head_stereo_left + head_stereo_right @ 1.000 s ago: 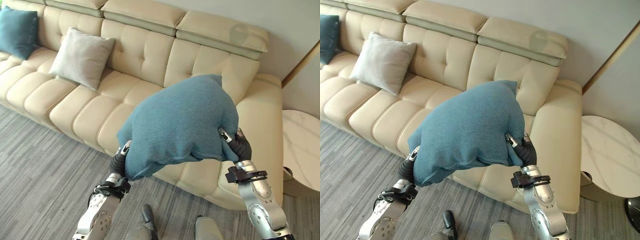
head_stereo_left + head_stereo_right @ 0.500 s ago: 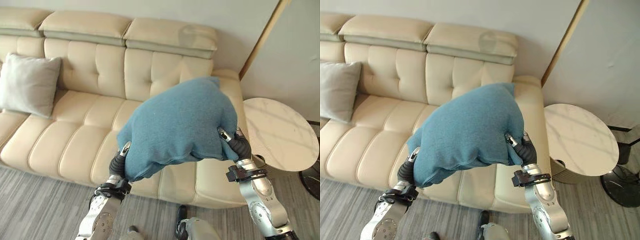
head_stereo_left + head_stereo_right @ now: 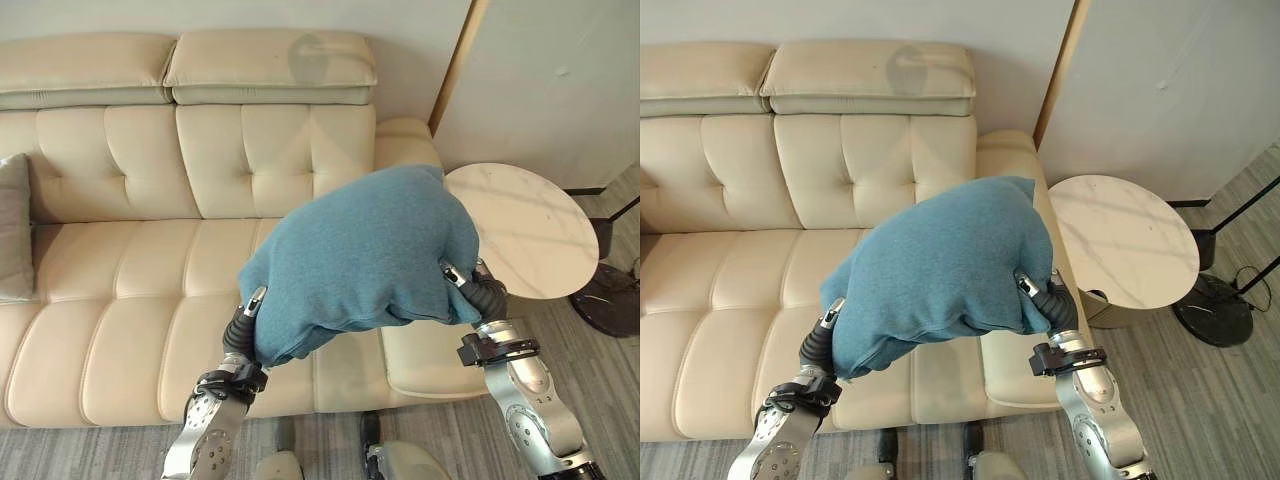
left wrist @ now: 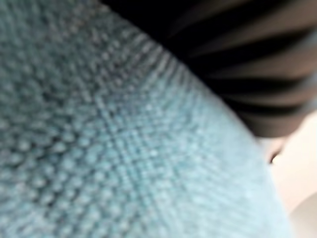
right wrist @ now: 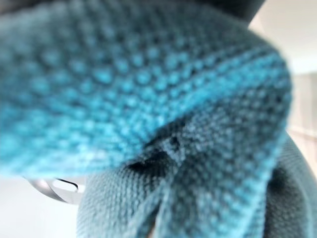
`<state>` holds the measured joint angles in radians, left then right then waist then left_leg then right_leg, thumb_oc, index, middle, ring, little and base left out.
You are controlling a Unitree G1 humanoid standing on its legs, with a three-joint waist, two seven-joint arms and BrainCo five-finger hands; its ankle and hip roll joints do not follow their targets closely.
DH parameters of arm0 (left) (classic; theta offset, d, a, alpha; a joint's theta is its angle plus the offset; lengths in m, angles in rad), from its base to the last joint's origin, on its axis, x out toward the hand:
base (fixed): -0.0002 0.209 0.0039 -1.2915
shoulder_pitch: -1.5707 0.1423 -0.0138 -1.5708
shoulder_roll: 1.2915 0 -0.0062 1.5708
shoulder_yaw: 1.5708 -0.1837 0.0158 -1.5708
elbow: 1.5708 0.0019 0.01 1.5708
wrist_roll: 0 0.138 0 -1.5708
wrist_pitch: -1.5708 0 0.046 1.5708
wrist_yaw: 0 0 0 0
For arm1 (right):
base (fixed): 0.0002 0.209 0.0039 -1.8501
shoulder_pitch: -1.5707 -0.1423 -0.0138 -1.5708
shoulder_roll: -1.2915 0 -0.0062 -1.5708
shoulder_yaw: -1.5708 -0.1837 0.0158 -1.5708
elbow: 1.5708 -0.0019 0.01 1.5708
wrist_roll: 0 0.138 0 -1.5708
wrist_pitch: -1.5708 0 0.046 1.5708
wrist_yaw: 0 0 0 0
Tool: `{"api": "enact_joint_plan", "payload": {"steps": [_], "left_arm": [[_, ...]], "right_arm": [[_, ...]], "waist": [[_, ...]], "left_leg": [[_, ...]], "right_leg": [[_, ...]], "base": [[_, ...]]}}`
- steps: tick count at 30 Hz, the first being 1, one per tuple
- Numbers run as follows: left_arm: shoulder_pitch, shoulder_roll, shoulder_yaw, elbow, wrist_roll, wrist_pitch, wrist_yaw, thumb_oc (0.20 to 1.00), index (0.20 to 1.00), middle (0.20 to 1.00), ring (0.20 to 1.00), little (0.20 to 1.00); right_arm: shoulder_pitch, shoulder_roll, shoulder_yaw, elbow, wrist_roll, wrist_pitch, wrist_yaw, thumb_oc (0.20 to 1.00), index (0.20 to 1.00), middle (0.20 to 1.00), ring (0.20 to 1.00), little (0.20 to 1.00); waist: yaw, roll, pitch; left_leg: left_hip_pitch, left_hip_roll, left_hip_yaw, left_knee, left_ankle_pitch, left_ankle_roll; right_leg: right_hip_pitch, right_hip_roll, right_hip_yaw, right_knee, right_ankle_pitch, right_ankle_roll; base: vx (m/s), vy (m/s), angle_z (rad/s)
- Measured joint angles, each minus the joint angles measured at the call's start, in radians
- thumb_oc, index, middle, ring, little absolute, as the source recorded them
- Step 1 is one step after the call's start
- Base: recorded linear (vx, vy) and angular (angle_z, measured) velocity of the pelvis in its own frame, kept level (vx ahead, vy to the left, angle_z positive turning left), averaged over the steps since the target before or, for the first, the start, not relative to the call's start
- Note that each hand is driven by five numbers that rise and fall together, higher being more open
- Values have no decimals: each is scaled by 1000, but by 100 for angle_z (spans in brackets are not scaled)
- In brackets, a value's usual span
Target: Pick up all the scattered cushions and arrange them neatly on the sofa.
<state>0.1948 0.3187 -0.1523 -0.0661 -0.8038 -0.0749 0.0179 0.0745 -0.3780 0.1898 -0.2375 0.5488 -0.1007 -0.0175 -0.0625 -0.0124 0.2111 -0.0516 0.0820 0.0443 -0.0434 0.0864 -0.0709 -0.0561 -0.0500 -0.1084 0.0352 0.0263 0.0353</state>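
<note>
Fig.: I hold one teal cushion (image 3: 360, 260) up in the air w/ both hands, above the front edge of the sofa's right-hand seat.

Near: my left hand (image 3: 243, 325) grips the cushion's lower left corner; fingers curl up round the fabric edge, one silver finger showing against the cloth. My right hand (image 3: 474, 291) clamps the cushion's lower right edge, fingers pinching the fabric, dark wrist cover just below. Cushion bulges between the two grips, lower hem sagging toward the left hand. In both wrist views the knit teal cloth (image 4: 124, 148) lies pressed right against the camera; right wrist view shows a fold of it (image 5: 163, 148).

Mid: cream sofa (image 3: 150, 290) beneath and beyond the cushion, seat ribbed front to back, grey floor (image 3: 1200, 380) in front and to the right.

Far: tufted backrest w/ headrests (image 3: 870, 75) against the wall. Grey cushion (image 3: 14, 230) stands at far left on the seat, leaning on the backrest, well apart from the teal one. Round marble side table (image 3: 525, 225) just right of the sofa arm; dark lamp base (image 3: 1212, 310) on the floor to its right.
</note>
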Motion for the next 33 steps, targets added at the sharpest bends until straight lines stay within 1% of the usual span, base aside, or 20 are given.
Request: {"api": "enact_joint_plan", "payload": {"steps": [3,8,11,12,15,16,17,18,19,20,21,22,23,26,27,28,29,31,32,33], "left_arm": [[10,24,1,0,5,-3,4,200,200,200,200,200],[-8,41,1,3,84,-4,35,200,200,200,200,200],[-112,57,-3,56,114,-8,74,200,200,200,200,200],[-181,61,-3,87,117,-13,97,200,200,200,200,200],[-397,87,-5,192,117,-34,154,200,200,200,200,200],[-536,136,-45,272,117,-56,184,200,200,200,200,200],[-610,157,-55,309,117,-59,197,200,200,200,200,200],[-729,195,-77,366,117,-69,224,200,200,200,200,200],[-848,222,-114,451,116,-89,243,200,200,200,200,200],[-911,238,-129,483,116,-90,256,200,200,200,200,200],[-983,260,-138,506,116,-109,263,200,200,200,200,200],[-1021,277,-152,520,116,-122,266,200,200,200,200,200],[-1103,310,-182,552,116,-139,267,200,200,200,200,200],[-1211,343,-210,623,116,-167,272,200,200,200,200,200],[-1275,349,-247,692,116,-179,276,200,200,200,200,200],[-1305,349,-256,713,116,-179,280,200,200,200,200,200],[-1354,349,-285,771,117,-184,287,200,200,200,200,200],[-1404,341,-301,837,120,-183,301,200,200,200,200,200],[-1418,335,-315,864,122,-184,309,200,200,200,200,200],[-1435,322,-325,910,129,-184,321,200,200,200,200,200]], "right_arm": [[1,4,6,8,-5,7,0,200,200,200,200,200],[-53,11,18,61,-40,16,-7,200,200,200,200,200],[-177,3,44,143,-55,16,-46,200,200,200,200,200],[-243,6,50,174,-58,16,-67,200,200,200,200,200],[-469,7,78,274,-58,10,-127,200,200,200,200,200],[-606,3,93,350,-59,-2,-161,200,200,200,200,200],[-677,7,94,382,-60,-3,-181,200,200,200,200,200],[-791,8,96,437,-64,-13,-218,200,200,200,200,200],[-895,3,108,516,-71,-30,-255,200,200,200,200,200],[-956,4,107,554,-75,-30,-279,200,200,200,200,200],[-1028,1,106,582,-82,-41,-309,200,200,200,200,200],[-1060,-3,108,590,-100,-50,-325,200,200,200,200,200],[-1120,-17,108,595,-118,-75,-349,200,200,200,200,200],[-1207,-11,117,652,-145,-118,-395,200,200,200,200,200],[-1248,-2,117,704,-151,-136,-413,200,200,200,200,200],[-1266,-1,117,720,-156,-135,-425,200,200,200,200,200],[-1302,0,131,767,-181,-136,-459,200,200,200,200,200],[-1331,9,155,830,-250,-134,-526,200,200,200,200,200],[-1335,16,161,860,-266,-135,-543,495,495,495,495,495],[-1354,26,185,943,-273,-133,-568,1000,1000,1000,1000,1000]], "waist": [[26,1,0],[34,1,1],[37,9,3],[37,14,5],[39,23,20],[42,26,46],[46,30,65],[47,34,93],[49,39,104],[52,40,113],[56,38,129],[60,36,136],[70,36,154],[77,32,175],[78,31,187],[79,31,198],[81,32,200],[83,31,203],[87,30,207],[87,29,208]], "left_leg": [[24,-14,19,-19,-2,12],[17,-15,25,-22,-3,14],[-38,-13,30,-13,6,24],[-86,-13,32,-7,18,28],[-224,-13,37,38,35,34],[-286,-12,34,78,36,34],[-309,-12,32,88,38,34],[-346,-14,28,91,52,32],[-381,-14,22,92,64,30],[-400,-14,20,90,67,29],[-428,-15,18,92,72,24],[-449,-15,16,95,75,21],[-493,-15,14,110,79,21],[-573,-17,-3,132,90,27],[-606,-17,-11,151,90,27],[-618,-17,-15,153,87,24],[-652,-18,-28,158,89,22],[-714,-17,-37,167,95,22],[-726,-18,-37,169,95,22],[-747,-17,-38,172,95,22]], "right_leg": [[27,-13,4,-31,8,14],[27,-12,14,-59,26,17],[-34,-9,28,-53,40,14],[-82,-9,30,-47,56,14],[-229,-12,40,9,70,11],[-294,-13,44,53,68,11],[-318,-14,43,68,68,10],[-364,-16,43,94,69,10],[-404,-19,35,113,67,8],[-426,-20,31,126,63,10],[-464,-22,31,148,58,8],[-491,-23,31,163,57,5],[-541,-24,32,189,57,0],[-624,-26,27,228,52,-8],[-651,-27,24,244,50,-11],[-661,-27,23,246,42,-12],[-695,-26,19,256,42,-13],[-757,-28,10,274,43,-14],[-769,-30,7,279,42,-14],[-790,-30,3,283,42,-14]], "base": [[72,93,-3],[-19,80,-8],[-158,78,-12],[-213,72,-6],[-258,47,-5],[-87,26,-1],[-100,22,3],[-74,18,12],[-44,-2,15],[-56,11,15],[-31,9,8],[-48,7,4],[0,0,0],[-16,1,8],[62,-10,13],[69,-18,15],[-11,20,14],[-25,32,11],[-10,-18,6],[4,-74,5]]}}
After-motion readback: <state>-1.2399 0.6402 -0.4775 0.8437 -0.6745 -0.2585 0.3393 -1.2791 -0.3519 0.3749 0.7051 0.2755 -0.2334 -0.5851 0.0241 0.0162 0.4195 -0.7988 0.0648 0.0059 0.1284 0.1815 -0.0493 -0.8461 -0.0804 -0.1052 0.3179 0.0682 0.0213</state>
